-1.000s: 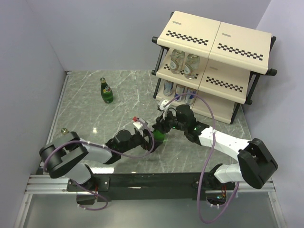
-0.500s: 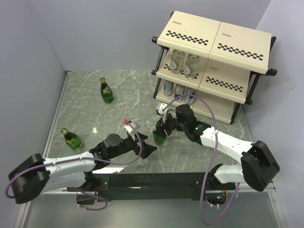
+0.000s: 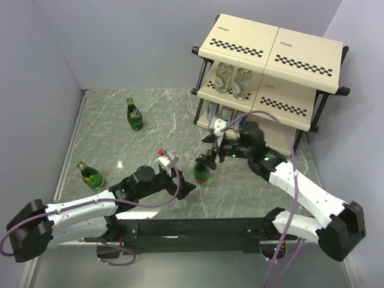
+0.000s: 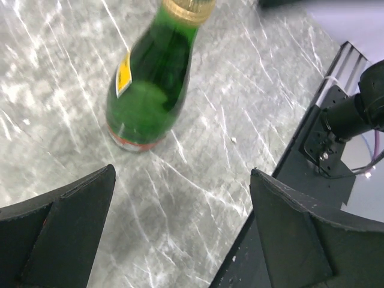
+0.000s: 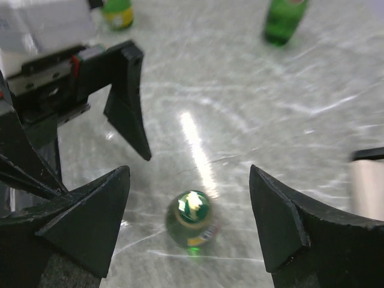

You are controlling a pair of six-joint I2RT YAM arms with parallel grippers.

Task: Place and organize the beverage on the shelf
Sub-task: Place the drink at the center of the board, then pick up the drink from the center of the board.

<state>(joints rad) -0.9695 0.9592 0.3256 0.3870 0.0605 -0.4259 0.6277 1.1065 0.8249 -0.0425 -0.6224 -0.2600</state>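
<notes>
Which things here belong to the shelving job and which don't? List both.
Job: shelf; clear bottles on its middle tier; cans on lower tier; centre green bottle; left green bottle; far green bottle.
Just there: marble table; black base rail.

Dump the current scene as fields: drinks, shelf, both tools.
table: three green bottles upright: centre bottle, far bottle, left bottle
shelf: two clear bottles on the middle tier; cans on the bottom tier, partly hidden by the right arm
left tool: open, empty, beside the centre bottle
right tool: open, above the centre bottle, not gripping it
</notes>
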